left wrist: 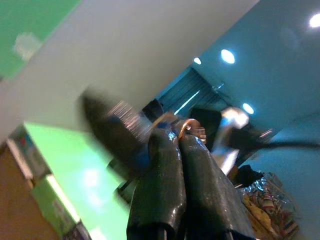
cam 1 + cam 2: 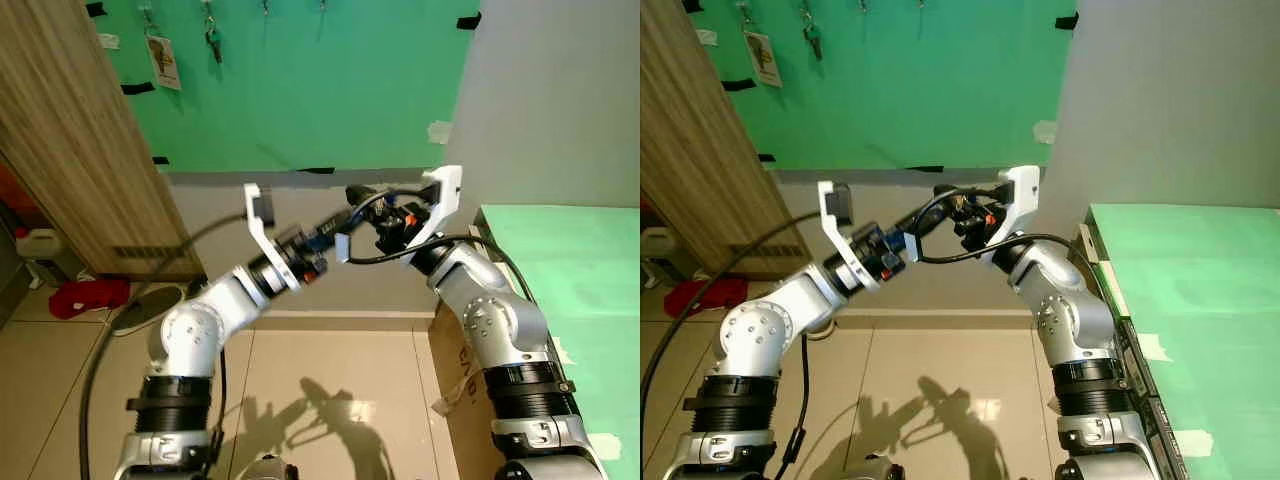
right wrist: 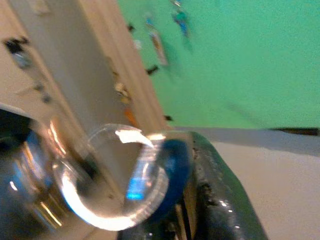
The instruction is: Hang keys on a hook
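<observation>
Both arms raised, wrists meeting before the green wall

The left tool (image 1: 175,145) has its fingers pressed narrow on a small copper ring of the keys (image 1: 189,126), close to the right tool (image 3: 192,200), whose opening I cannot tell. Other keys (image 2: 212,40) and a tag (image 2: 163,60) hang on the green wall (image 2: 330,90).

A wooden door (image 2: 70,130) stands at ten o'clock, a red cloth (image 2: 88,296) on the tiled floor (image 2: 330,390) at its foot. At three o'clock lies a green table (image 2: 570,270), a cardboard box (image 2: 462,385) beneath.
</observation>
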{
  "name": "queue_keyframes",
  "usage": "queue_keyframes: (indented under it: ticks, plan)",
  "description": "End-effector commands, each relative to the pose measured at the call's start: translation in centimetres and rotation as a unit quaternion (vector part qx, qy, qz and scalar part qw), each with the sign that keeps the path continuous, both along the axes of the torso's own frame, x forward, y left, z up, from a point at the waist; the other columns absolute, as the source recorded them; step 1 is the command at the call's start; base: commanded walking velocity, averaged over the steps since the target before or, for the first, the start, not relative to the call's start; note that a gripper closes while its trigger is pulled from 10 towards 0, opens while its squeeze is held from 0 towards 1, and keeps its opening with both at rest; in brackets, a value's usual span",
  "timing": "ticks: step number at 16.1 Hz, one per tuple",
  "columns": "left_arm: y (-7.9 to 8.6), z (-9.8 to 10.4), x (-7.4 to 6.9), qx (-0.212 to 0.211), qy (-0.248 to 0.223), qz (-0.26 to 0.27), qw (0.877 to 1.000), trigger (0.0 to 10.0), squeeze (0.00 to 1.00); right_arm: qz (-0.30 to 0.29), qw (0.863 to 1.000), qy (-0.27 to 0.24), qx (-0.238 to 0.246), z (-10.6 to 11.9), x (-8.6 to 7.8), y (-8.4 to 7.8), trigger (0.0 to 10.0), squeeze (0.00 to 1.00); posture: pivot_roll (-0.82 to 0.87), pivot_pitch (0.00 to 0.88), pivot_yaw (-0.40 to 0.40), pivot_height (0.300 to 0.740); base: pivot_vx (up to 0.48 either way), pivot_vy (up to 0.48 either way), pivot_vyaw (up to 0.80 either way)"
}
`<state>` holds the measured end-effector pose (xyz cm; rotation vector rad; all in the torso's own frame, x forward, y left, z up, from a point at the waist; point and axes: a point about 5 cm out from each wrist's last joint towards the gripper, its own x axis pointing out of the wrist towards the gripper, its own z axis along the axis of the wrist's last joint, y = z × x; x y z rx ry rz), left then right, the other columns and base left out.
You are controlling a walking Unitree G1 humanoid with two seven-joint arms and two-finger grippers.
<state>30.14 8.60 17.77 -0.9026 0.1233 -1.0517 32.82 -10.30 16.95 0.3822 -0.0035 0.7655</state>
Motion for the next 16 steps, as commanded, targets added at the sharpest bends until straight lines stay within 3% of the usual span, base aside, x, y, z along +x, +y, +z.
queue_keyframes:
  ticks: [1,6,8,9,10,12,13,14,15,16]
  plan:
    - [0.3,1.2,0.1,-0.008,-0.024,0.004,1.000,0.0,0.00,-0.019,1.000,-0.007,-0.020,-0.2,0.2,-0.2,10.0,1.00,-0.02,0.000,0.085,0.708,0.000,0.000,0.00]
    - [0.6,1.6,0.2,0.009,-0.040,0.003,0.999,0.0,0.00,-0.092,0.992,-0.032,-0.083,-1.0,1.1,-1.0,10.0,1.00,-0.02,0.000,0.091,0.708,0.000,0.000,0.00]
    - [0.7,1.7,0.1,0.026,-0.051,-0.004,0.998,0.0,0.00,-0.140,0.972,-0.070,-0.175,-1.5,1.6,-1.6,10.0,1.00,-0.02,0.000,0.092,0.708,0.000,0.000,0.00]
    - [0.7,1.6,0.0,0.040,-0.058,-0.010,0.997,0.0,0.00,-0.156,0.964,-0.082,-0.199,-1.6,1.7,-1.9,10.0,1.00,-0.02,0.000,0.090,0.708,0.000,0.000,0.00]
    - [1.2,1.3,-0.2,0.091,-0.078,-0.021,0.993,0.0,0.00,-0.203,0.939,-0.113,-0.255,-1.8,2.0,-2.8,10.0,1.00,-0.02,0.000,0.088,0.708,0.000,0.000,0.00]
    - [2.0,1.3,0.0,0.123,-0.087,-0.012,0.988,0.0,0.00,-0.227,0.929,-0.114,-0.269,-1.9,2.2,-3.4,10.0,1.00,-0.02,0.000,0.086,0.708,0.000,0.000,0.00]
    - [2.9,1.0,0.3,0.191,-0.110,0.001,0.975,0.0,0.00,-0.252,0.922,-0.114,-0.272,-2.0,2.4,-4.1,10.0,1.00,-0.01,0.000,0.080,0.708,0.000,0.000,0.00]
    - [3.2,0.8,0.3,0.216,-0.120,0.002,0.969,0.0,0.00,-0.257,0.920,-0.113,-0.272,-2.0,2.5,-4.2,10.0,1.00,-0.01,0.000,0.080,0.708,0.000,0.000,0.00]
    - [3.9,0.7,0.4,0.278,-0.149,0.007,0.949,0.0,0.00,-0.269,0.915,-0.114,-0.277,-2.0,2.5,-4.4,10.0,1.00,0.00,0.000,0.066,0.708,0.000,0.000,0.00]
    - [4.2,0.8,0.4,0.299,-0.160,0.010,0.941,0.0,0.00,-0.274,0.913,-0.114,-0.279,-2.1,2.5,-4.5,10.0,1.00,0.00,0.000,0.066,0.708,0.000,0.000,0.00]
